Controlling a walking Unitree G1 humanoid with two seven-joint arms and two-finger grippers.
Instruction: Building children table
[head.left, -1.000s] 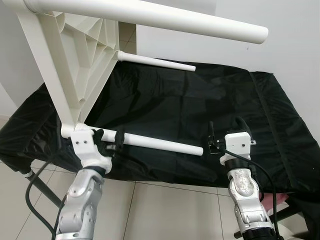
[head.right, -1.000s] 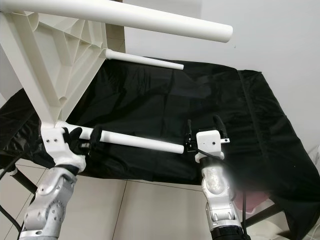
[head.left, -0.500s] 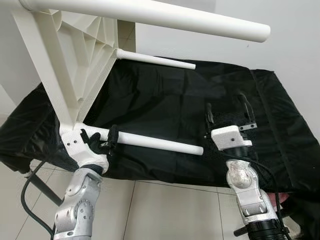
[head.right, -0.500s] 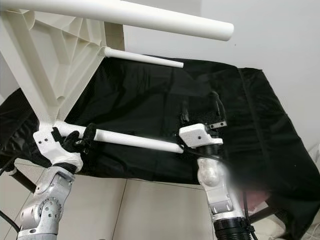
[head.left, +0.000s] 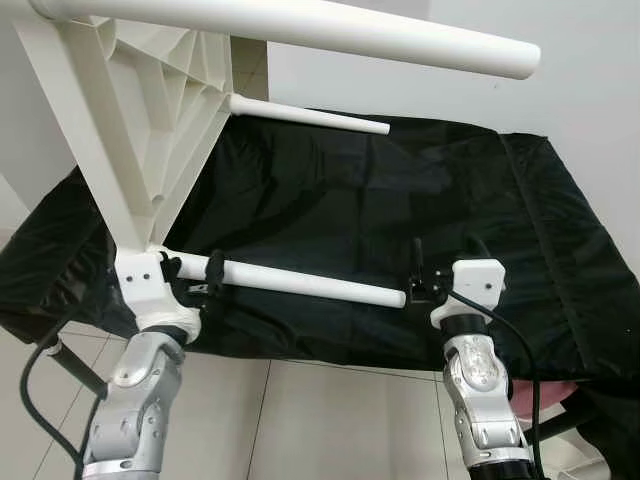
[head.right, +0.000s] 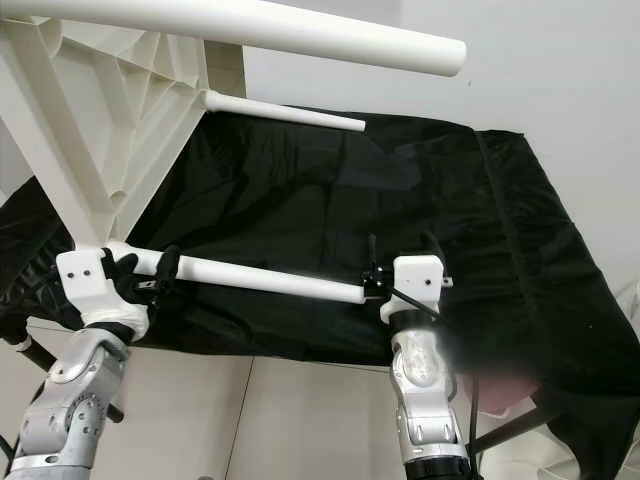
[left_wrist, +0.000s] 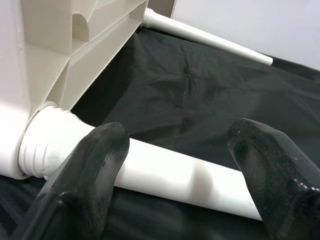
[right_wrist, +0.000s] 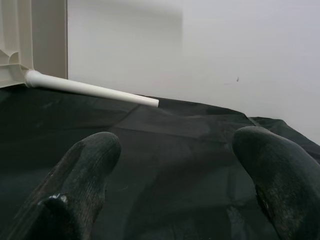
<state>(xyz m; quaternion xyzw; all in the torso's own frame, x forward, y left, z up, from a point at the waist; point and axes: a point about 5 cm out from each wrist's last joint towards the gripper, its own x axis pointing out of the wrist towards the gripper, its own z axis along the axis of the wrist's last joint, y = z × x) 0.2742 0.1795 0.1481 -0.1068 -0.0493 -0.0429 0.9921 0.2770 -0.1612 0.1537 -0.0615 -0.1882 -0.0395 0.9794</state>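
A white children's table (head.left: 150, 120) lies on its side on a black cloth (head.left: 350, 200), its legs pointing right. One leg (head.left: 350, 35) runs across the top, and a far leg (head.left: 310, 115) lies over the back of the cloth. My left gripper (head.left: 192, 272) is open, its fingers (left_wrist: 95, 160) spread along the near lower leg (head.left: 300, 283) close to its ribbed base. My right gripper (head.left: 447, 262) is open just right of that leg's free end, holding nothing. The right wrist view looks across the cloth to the far leg (right_wrist: 95, 90).
The cloth-covered surface ends at a front edge (head.left: 330, 355) just before my arms, with tiled floor (head.left: 300, 420) below. A white wall (head.left: 580, 60) stands behind. Something pink (head.left: 545, 395) lies low at the right. The cloth right of the legs is bare.
My right gripper rose over the cloth, then dropped back beside the near leg's end. My left gripper slid a little toward the leg's base.
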